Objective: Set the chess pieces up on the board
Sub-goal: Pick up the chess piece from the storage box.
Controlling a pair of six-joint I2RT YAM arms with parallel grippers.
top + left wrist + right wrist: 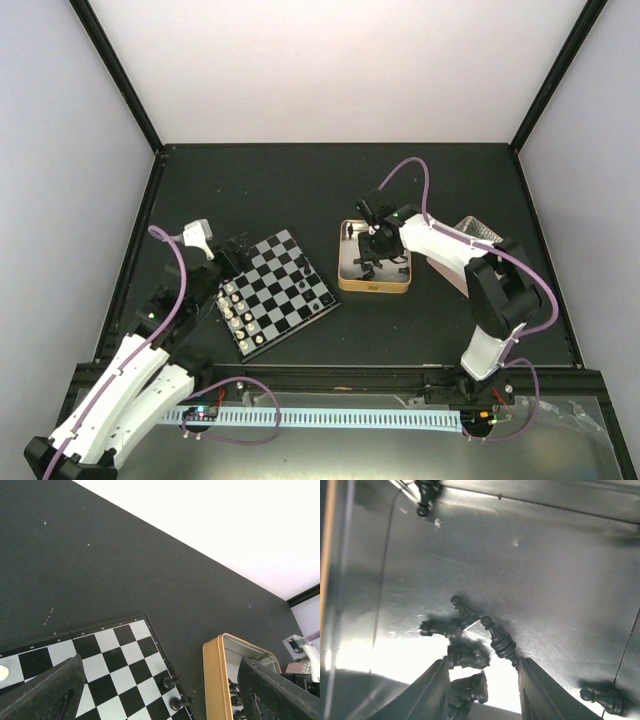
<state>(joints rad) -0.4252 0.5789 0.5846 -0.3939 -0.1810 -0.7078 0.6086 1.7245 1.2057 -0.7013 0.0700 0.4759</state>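
Note:
The board (277, 290) lies left of centre, turned at an angle. A few black chess pieces (326, 298) stand along its right edge, and two of them (172, 682) show in the left wrist view. My left gripper (233, 255) hovers over the board's far left corner, open and empty (161, 659). My right gripper (368, 250) is down inside the gold-rimmed tin (375, 285). Its jaws stand apart (482, 662) around a heap of lying black pieces (465, 655). One of these pieces (500, 642) leans against the right finger (545, 690). None is clamped.
Cream-white pieces (240, 315) line the board's near left edge. More black pieces lie loose on the tin floor (602, 697), (425, 495). A silver lid (478, 232) rests behind the right arm. The tin's gold wall (215, 680) stands just right of the board.

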